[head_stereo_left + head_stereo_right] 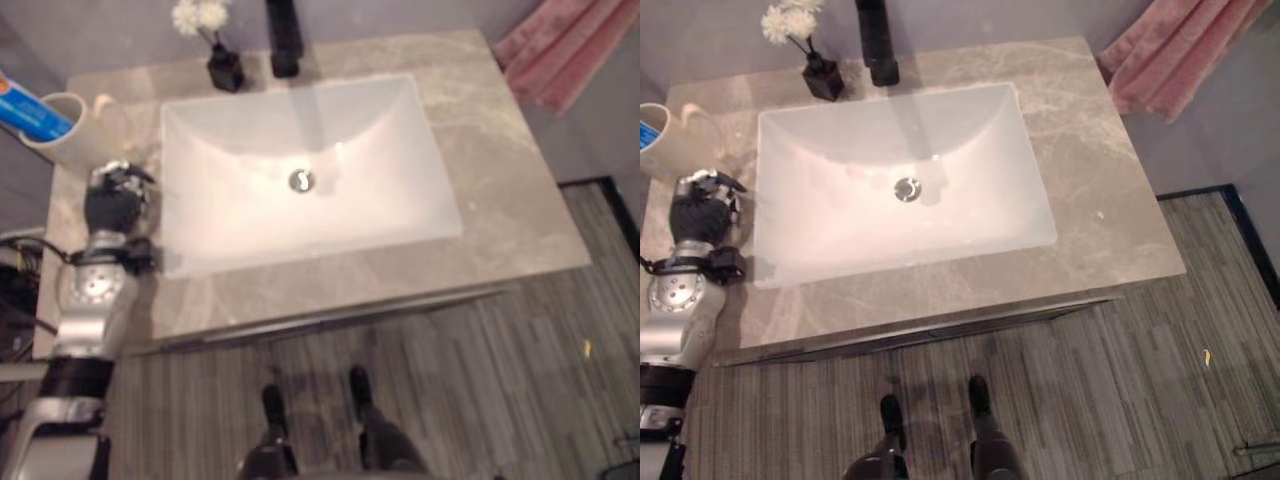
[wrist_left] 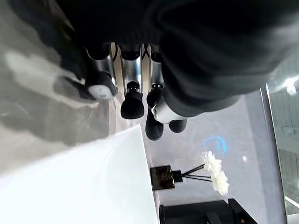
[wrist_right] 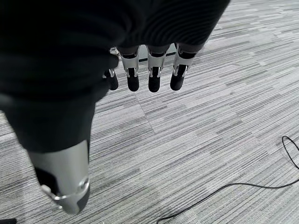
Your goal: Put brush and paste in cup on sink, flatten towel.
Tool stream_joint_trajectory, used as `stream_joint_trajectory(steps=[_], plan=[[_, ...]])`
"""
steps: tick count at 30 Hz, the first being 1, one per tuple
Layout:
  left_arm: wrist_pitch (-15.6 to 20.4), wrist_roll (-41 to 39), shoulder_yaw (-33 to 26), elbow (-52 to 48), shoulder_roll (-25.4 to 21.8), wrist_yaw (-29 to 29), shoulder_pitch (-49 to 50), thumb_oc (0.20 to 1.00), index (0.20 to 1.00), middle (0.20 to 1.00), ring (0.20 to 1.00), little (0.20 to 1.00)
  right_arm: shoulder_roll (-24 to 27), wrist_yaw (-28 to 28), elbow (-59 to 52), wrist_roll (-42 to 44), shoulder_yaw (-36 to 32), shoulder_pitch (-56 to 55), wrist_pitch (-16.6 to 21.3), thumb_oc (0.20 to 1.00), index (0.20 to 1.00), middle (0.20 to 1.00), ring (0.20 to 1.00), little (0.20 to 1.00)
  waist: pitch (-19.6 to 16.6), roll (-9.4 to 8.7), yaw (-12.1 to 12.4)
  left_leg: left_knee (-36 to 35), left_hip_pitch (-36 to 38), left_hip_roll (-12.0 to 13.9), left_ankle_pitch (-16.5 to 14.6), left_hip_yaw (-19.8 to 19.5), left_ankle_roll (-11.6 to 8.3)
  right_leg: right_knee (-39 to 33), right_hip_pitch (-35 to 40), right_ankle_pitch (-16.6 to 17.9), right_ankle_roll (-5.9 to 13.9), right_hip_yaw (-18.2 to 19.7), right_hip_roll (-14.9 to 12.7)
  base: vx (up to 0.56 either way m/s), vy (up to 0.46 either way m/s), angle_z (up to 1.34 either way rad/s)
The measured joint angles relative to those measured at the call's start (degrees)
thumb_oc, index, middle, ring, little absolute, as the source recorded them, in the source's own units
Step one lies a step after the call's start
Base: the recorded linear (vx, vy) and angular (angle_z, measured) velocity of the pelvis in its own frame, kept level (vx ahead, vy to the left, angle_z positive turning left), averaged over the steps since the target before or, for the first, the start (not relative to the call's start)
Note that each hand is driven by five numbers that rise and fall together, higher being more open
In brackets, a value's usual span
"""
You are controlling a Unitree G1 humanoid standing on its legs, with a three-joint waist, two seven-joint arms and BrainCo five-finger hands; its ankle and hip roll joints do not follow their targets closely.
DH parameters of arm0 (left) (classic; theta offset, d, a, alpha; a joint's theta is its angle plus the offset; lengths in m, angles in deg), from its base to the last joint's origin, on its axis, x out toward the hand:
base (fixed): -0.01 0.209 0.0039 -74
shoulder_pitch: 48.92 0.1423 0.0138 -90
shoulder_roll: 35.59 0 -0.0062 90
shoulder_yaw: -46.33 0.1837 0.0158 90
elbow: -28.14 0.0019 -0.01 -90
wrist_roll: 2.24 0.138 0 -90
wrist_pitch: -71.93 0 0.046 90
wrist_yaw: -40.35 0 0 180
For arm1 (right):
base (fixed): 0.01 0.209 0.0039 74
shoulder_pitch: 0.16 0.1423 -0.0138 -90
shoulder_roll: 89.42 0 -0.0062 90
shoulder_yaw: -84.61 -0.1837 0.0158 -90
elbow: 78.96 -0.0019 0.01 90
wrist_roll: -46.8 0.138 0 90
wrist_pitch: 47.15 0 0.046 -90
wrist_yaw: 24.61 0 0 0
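Fingers of the left hand [image 1: 112, 200] hang relaxed and empty over the left edge of the grey marble worktop [image 1: 520, 215], just short of the cream ceramic cup [image 1: 70, 125] at its back-left corner. A blue-and-white paste tube [image 1: 35, 112] leans out of it, long axis tilting left. The pink towel [image 1: 565, 45] hangs bunched past the back-right corner, nearer the right hand [image 3: 145, 70], whose straight fingers hang over the floor.

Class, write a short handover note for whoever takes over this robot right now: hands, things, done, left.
Left hand rests empty on the counter beside the sink, fingers relaxed, just below the cup.
Right hand hangs open over the floor, holding nothing.
Paste stands in the cup; no brush visible.
Towel hangs bunched at the far right corner, not yet flattened.
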Motion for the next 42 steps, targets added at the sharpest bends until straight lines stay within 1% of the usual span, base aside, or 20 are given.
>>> stream_joint_trajectory(steps=[6,8,10,12,16,17,18,19,25,30,31,34,37,42], plan=[[0.3,0.0,-0.1,0.2,-1.9,-0.8,-0.2,0.2,0.2,0.2,0.2,0.2,0.0,0.0,-0.7,0.0,0.5,0.1,0.0,1.0,1.0,1.0,1.0,1.0,0.5,-0.35,-0.1,0.0,0.0,0.1,0.0,0.4,-0.01,0.3,-0.1,0.0,0.01,0.3,0.1,0.02,0.003,-0.03],[0.3,0.0,-0.1,1.2,-2.4,-0.8,-0.7,0.2,0.2,0.2,0.2,0.2,0.0,0.0,-0.7,0.0,0.6,0.1,0.1,1.0,1.0,1.0,1.0,1.0,0.5,-0.42,-0.1,0.0,0.0,0.1,0.0,0.4,-0.01,0.3,-0.1,0.1,0.0,0.3,0.2,0.0,0.0,0.0],[0.3,0.0,0.7,5.1,-3.8,-0.9,-3.1,0.2,0.2,0.2,0.2,0.2,-0.1,0.0,-1.2,0.0,2.3,0.2,0.0,1.0,1.0,1.0,1.0,1.0,0.6,-0.46,-0.2,0.0,0.0,0.1,0.0,0.4,-0.01,0.3,-0.1,0.1,-0.04,0.3,0.2,0.0,0.0,0.0],[0.2,-0.1,0.7,5.7,-4.1,-1.0,-3.5,0.2,0.2,0.2,0.2,0.2,-0.2,0.0,-2.9,0.0,3.0,0.2,0.0,1.0,1.0,1.0,1.0,1.0,0.6,-0.45,-0.3,0.0,0.0,0.1,0.0,0.4,-0.01,0.3,-0.1,0.1,-0.04,0.3,0.1,0.0,0.0,0.0],[-0.2,-0.1,0.5,1.3,-3.8,-0.6,0.0,0.2,0.2,0.2,0.2,0.2,-0.2,0.0,-5.1,-0.1,3.5,0.9,0.4,1.0,1.0,1.0,1.0,1.0,0.6,-0.45,0.0,0.0,0.2,0.0,0.0,0.3,-0.01,0.3,0.1,0.1,-0.04,0.2,0.1,0.0,0.0,0.0],[-0.3,-0.1,0.4,-2.0,-3.0,-0.5,2.2,0.2,0.2,0.2,0.2,0.2,-0.2,0.0,-5.2,-0.1,3.5,1.2,0.4,1.0,1.0,1.0,1.0,1.0,0.6,-0.46,-0.2,0.0,0.8,0.0,0.0,0.3,0.0,0.3,0.7,0.1,-0.03,0.2,0.1,0.0,0.0,0.0],[-0.3,-0.1,0.6,-3.2,-2.7,-0.3,3.0,0.2,0.2,0.2,0.2,0.2,-0.2,0.0,-5.2,-0.1,3.5,1.2,0.4,1.0,1.0,1.0,1.0,1.0,0.6,-0.47,-0.2,0.0,1.1,0.0,0.0,0.3,0.0,0.3,1.0,0.1,-0.02,0.2,0.1,0.0,0.0,0.0],[-0.5,-0.1,0.8,-5.7,-2.3,1.7,5.8,0.2,0.2,0.2,0.2,0.2,-0.2,0.0,-5.1,-0.1,3.4,1.3,0.4,1.0,1.0,1.0,1.0,1.0,0.6,-0.5,0.1,0.0,2.1,0.0,0.0,0.3,0.0,0.3,2.0,0.1,0.0,0.1,0.1,0.0,0.0,0.0],[-0.8,0.0,0.3,-6.8,-1.8,4.4,10.8,0.2,0.2,0.2,0.2,0.2,-0.2,0.1,-4.3,-0.2,3.2,1.2,0.3,1.0,1.0,1.0,1.0,1.0,0.7,-0.32,0.5,-0.1,3.7,0.1,-0.3,-0.6,0.2,-0.1,3.9,-0.4,0.11,-0.4,0.0,-0.03,0.001,0.04],[-1.1,0.0,-1.4,-8.0,-1.7,5.4,14.8,0.2,0.2,0.2,0.2,0.2,-0.1,0.0,-2.2,-2.2,3.0,0.7,0.2,1.0,1.0,1.0,1.0,1.0,0.8,0.68,1.3,-0.3,3.8,0.1,-0.3,-1.3,0.22,-0.1,4.4,-0.4,0.12,-1.1,-0.1,-0.03,0.003,0.06],[-1.1,0.0,-1.8,-8.0,-1.7,5.4,15.4,0.2,0.2,0.2,0.2,0.2,-0.1,0.0,-2.0,-2.2,2.9,0.7,0.0,1.0,1.0,1.0,1.0,1.0,0.7,0.91,1.5,-0.2,3.7,0.1,-0.2,-1.4,0.22,-0.1,4.4,-0.2,-0.17,-1.2,-0.1,-0.03,0.007,0.08],[-1.7,0.0,-3.0,-8.0,-1.7,5.4,16.4,0.2,0.2,0.2,0.2,0.2,0.0,0.0,-2.0,-2.2,2.1,0.8,0.1,1.0,1.0,1.0,1.0,1.0,0.6,1.38,1.9,0.0,3.7,0.0,0.0,-1.6,-0.03,0.0,4.4,-0.1,-0.23,-1.4,-0.1,-0.01,0.002,0.02],[-1.7,0.0,-3.6,-7.9,-1.9,5.3,16.6,0.2,0.2,0.2,0.2,0.2,0.1,0.0,-2.0,-2.2,1.8,0.9,0.1,1.0,1.0,1.0,1.0,1.0,0.5,1.42,2.4,0.0,3.6,0.0,0.0,-1.5,-0.06,0.3,4.3,-0.1,-0.22,-1.3,-0.1,-0.01,0.0,-0.01],[-1.6,0.0,-6.3,-5.9,-2.0,4.5,16.3,0.2,0.2,0.2,0.2,0.2,0.5,0.0,-0.6,-2.2,0.9,1.2,0.4,1.0,1.0,1.0,1.0,1.0,0.5,1.36,2.3,0.0,2.9,0.0,0.0,-1.0,-0.06,0.3,3.3,-0.1,-0.2,-0.9,0.0,0.0,-0.004,-0.05]])
